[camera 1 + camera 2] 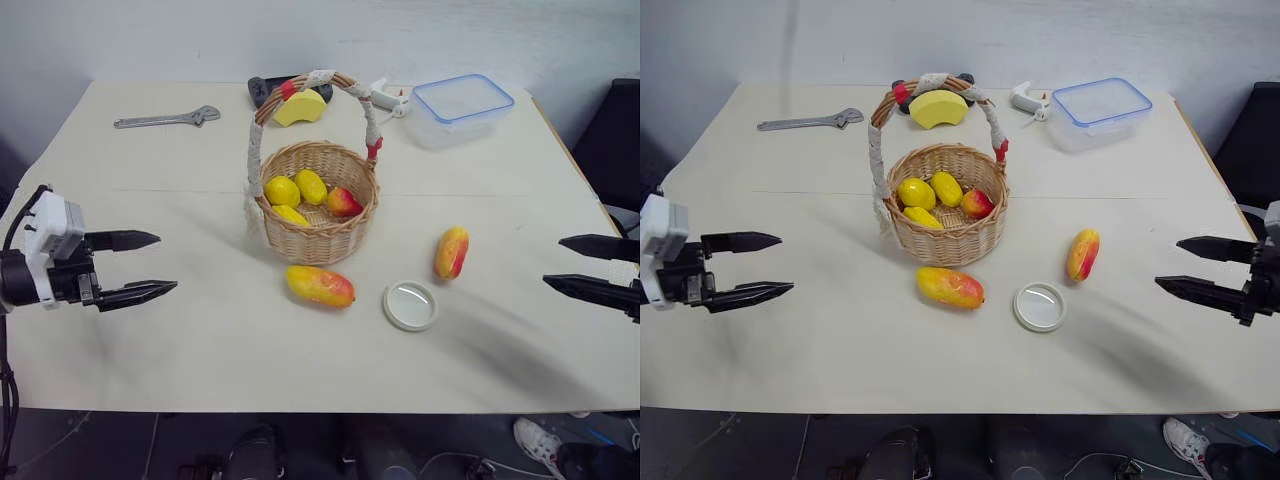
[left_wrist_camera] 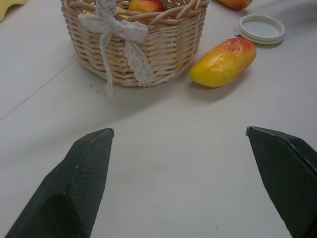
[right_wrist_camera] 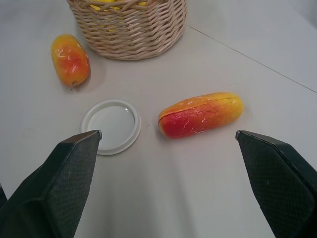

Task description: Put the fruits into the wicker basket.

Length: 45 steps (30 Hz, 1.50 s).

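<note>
Two mangoes lie on the table outside the basket (image 1: 317,205), which sits at upper centre of the head view. One mango (image 1: 320,286) rests just below the basket's front wall, near it but apart, its long axis running almost across the frame, tilted slightly down to the right. The other mango (image 1: 451,252) lies right of centre, its long axis close to upright in the frame, well apart from the basket.

The left gripper (image 1: 135,266) hangs at the left edge, fingers spread wide and empty, pointing toward the centre. The right gripper (image 1: 590,266) hangs at the right edge, likewise wide apart and holding nothing. The lower mango lies between the two but closer to the left gripper; the upright one is clearly the right gripper's — in the right wrist view it lies broadside between the fingers' lines.

Both mangoes are smooth, rounded and elongated, yellow-orange with a red blush, likely to roll about their long axis. The basket is coarse woven wicker with a tall cloth-wrapped handle; lemons (image 1: 296,190) already sit inside. A flat round white lid (image 1: 410,305) lies between the mangoes — an obstacle to avoid.
</note>
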Motion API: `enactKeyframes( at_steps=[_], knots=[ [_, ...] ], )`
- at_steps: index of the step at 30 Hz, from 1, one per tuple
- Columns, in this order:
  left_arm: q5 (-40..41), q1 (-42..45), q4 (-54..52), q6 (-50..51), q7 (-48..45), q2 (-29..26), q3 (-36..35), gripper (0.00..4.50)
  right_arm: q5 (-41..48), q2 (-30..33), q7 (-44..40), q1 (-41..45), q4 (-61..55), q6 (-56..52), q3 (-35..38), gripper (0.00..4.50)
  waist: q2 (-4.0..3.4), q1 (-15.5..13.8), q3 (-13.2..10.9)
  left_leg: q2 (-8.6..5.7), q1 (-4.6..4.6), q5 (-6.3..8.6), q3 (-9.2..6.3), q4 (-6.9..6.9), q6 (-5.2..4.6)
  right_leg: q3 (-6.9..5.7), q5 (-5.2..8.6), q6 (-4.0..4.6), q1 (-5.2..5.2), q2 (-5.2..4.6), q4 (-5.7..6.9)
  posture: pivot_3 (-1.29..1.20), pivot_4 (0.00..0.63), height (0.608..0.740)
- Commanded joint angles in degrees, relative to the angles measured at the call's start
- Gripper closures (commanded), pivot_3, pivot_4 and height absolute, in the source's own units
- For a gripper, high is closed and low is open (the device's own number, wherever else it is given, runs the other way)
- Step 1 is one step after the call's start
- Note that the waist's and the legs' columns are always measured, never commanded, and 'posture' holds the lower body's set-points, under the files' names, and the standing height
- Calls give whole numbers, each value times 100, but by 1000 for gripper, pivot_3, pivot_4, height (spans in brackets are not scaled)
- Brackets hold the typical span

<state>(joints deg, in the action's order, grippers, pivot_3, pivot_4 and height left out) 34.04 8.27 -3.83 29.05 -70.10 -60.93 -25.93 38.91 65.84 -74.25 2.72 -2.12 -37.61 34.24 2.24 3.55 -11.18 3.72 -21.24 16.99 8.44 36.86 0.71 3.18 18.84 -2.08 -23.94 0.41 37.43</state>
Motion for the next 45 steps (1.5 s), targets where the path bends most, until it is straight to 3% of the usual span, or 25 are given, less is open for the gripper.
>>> enactKeyframes(
  at_steps=[1,23,29,33,37,41,45],
  knots=[
    [125,-49,-177,-16,-47,-15,-187,0,-23,-39,-9,-124,-183,75,126,16,0,-2,0,0,0,0,0,3,0,0,0,0,1,0,1,0,150,740],
    [-214,356,-2,-276,246,89,301,0,-186,-290,522,-329,-534,249,236,16,0,1,0,-1,4,0,1,19,-1,2,-1,-1,4,0,21,0,150,740],
    [371,750,-511,284,96,136,533,0,306,-191,559,-74,-1176,-225,83,16,0,-8,0,-1,3,-1,0,28,1,1,-1,-2,3,2,31,0,150,740],
    [642,1118,-1169,527,-196,119,1058,0,551,-292,686,248,-2031,-333,-598,16,0,1,0,-1,10,-3,-1,31,3,2,-2,-4,8,2,37,0,150,740],
    [648,1553,-1661,452,-606,205,1791,0,-394,-516,842,382,-2655,492,-2075,16,1,-9,0,-1,11,-10,-6,30,14,1,-2,-4,9,6,39,0,150,740],
    [410,1925,-1837,248,-773,351,2356,0,-1163,-801,1114,544,-2532,923,-3053,16,1,-16,1,-5,2,-12,-3,37,12,4,-2,-6,5,5,38,0,150,740],
    [196,2232,-1784,3,-923,516,2735,0,-1744,-1062,1292,602,-2298,1144,-3752,1001,1,-16,1,-3,3,-14,-1,48,12,6,-1,-6,5,8,43,0,150,740]
  ],
)
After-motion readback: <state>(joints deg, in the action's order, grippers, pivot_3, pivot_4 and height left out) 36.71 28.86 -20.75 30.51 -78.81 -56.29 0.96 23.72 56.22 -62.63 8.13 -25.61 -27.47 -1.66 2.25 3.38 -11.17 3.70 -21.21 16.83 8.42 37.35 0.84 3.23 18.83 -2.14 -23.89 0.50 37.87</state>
